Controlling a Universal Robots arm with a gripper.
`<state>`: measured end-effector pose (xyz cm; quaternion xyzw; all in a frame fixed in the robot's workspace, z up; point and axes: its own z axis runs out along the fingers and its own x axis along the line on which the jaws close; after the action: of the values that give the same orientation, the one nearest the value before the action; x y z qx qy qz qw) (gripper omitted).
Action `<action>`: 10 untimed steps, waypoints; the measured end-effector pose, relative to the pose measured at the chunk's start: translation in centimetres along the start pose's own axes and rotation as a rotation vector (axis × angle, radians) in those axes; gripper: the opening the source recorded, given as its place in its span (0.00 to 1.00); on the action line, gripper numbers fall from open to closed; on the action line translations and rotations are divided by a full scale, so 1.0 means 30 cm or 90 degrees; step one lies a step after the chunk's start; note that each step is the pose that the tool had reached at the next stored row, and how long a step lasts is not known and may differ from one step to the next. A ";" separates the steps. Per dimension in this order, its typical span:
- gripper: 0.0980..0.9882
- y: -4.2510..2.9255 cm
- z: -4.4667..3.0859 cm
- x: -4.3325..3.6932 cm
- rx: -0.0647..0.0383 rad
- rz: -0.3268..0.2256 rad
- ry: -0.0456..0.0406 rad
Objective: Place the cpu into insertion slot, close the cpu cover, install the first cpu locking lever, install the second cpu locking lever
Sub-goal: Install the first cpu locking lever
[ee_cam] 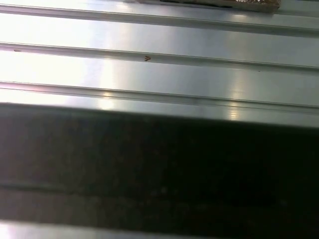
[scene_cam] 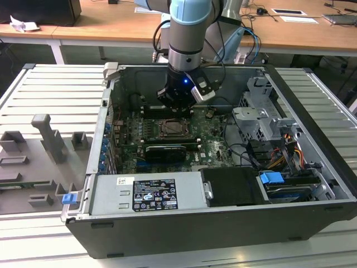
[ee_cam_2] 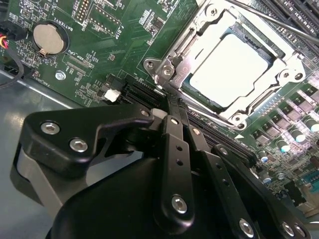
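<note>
Black pincer (ee_cam_2: pixel 169 102) linkage sits closest in the second wrist view, its fingers clenched together with nothing visible between them and the tips just beside a corner of the insertion slot (ee_cam_2: pixel 203 98). The cpu (ee_cam_2: pixel 229 69) lies seated there, with the cpu cover (ee_cam_2: pixel 185 44) lowered around it.

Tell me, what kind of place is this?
Probably a robotics lab or workshop: a robot arm reaches into an open computer case lying on a slotted metal table, with office desks behind.
</note>
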<state>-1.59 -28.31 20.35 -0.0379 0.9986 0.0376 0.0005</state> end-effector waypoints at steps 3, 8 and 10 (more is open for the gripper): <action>0.01 0.000 -0.004 0.000 0.000 0.000 0.0001; 0.01 0.000 -0.003 0.000 0.002 0.000 0.0002; 0.01 0.000 -0.002 0.000 0.004 0.001 0.0004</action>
<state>-1.59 -28.32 20.41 -0.0374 0.9987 0.0348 0.0003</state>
